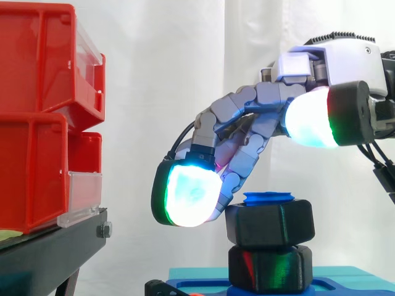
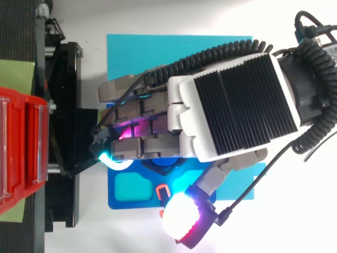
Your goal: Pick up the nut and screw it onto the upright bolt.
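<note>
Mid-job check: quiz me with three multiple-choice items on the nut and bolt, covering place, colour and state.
1. Where is the upper black nut? A in a red bin; B on the bolt, above a second black hex piece; C flat on the teal mat.
2. What colour is the bolt? A blue; B red; C yellow.
3. How does that nut sit? A tipped on its side; B lifted clear of the bolt; C level, bolt tip showing above it.
Key: B, it rings the bolt in the side view; A, its tip is blue; C, its faces stand upright under the tip.
</note>
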Controlling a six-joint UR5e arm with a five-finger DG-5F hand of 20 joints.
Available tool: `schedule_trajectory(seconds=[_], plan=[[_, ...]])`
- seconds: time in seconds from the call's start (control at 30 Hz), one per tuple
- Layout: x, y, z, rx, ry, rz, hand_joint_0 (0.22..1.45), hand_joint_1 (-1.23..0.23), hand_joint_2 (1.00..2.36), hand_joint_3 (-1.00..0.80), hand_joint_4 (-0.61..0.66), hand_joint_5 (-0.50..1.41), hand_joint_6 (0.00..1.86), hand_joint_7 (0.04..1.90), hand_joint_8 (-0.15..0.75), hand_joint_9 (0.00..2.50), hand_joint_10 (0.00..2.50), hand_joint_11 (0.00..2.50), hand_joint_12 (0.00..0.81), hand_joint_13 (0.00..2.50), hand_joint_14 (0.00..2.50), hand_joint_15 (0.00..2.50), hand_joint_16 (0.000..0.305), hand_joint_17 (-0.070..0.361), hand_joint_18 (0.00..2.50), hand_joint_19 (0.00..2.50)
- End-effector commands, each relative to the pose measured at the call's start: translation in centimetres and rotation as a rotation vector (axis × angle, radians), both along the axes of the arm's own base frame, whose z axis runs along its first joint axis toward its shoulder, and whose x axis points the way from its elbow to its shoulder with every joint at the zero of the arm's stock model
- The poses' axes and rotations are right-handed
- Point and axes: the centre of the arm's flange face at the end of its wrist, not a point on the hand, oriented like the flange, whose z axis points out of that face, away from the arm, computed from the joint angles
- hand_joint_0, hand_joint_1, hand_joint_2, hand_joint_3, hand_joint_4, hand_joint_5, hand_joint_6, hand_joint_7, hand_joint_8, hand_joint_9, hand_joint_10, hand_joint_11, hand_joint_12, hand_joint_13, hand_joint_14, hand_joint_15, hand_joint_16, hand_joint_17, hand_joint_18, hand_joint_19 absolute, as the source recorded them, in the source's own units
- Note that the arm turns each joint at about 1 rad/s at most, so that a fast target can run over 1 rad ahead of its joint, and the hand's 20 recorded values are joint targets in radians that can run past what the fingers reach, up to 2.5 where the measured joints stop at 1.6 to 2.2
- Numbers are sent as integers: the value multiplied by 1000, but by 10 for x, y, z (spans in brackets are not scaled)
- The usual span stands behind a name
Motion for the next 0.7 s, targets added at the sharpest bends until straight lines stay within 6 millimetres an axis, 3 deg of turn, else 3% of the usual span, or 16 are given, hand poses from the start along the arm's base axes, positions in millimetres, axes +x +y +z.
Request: schedule_trajectory(seconds=[0.0, 0.27, 0.67], plan=[[-1, -6, 0, -9, -2, 2, 498, -158, 1000, -500, 242, -93, 503, 772, 282, 1051, 0, 0, 273, 677, 0, 0, 29, 64, 341, 6], [-3, -13, -3, -19, -1, 7, 501, -163, 1000, -500, 260, -75, 504, 864, 282, 1051, 0, 0, 276, 690, 0, 0, 28, 64, 345, 0], [-10, -37, -5, -23, 3, 18, 516, -195, 1000, -500, 196, -14, 502, 1428, 294, 1104, 0, 0, 265, 728, 0, 0, 26, 58, 382, 0]])
